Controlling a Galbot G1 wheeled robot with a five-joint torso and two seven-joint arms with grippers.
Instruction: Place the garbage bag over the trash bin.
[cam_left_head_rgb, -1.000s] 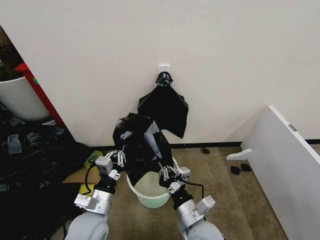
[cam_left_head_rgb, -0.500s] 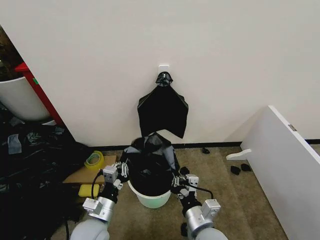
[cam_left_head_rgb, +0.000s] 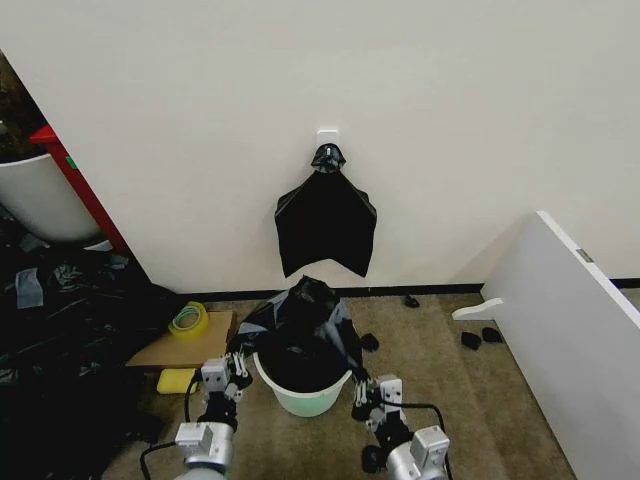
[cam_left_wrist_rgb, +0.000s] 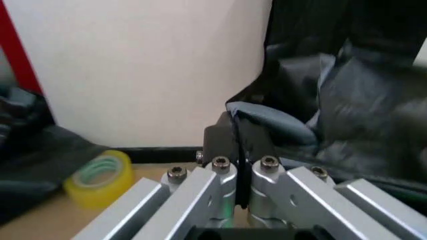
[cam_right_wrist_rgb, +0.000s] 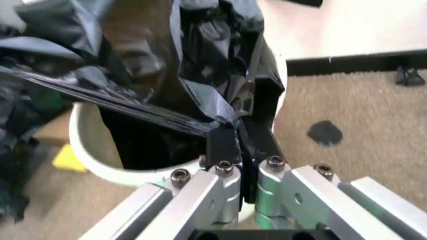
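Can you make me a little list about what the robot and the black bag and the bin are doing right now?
bag: garbage bag draped over the trash bin, bunched at the back
left gripper: shut on the bag's edge, at the bin's left side
right gripper: shut on the bag's edge, at the bin's right side
bin: upright on the carpet
nearby: tape roll on cardboard

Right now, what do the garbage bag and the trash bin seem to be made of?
The garbage bag looks like thin, glossy black plastic film: it wrinkles sharply and shows pale sheen on its folds. The trash bin looks like smooth, rigid cream-white plastic with a rolled rim, greenish toward the base. The left gripper and the right gripper each pinch the film at a side of the bin.
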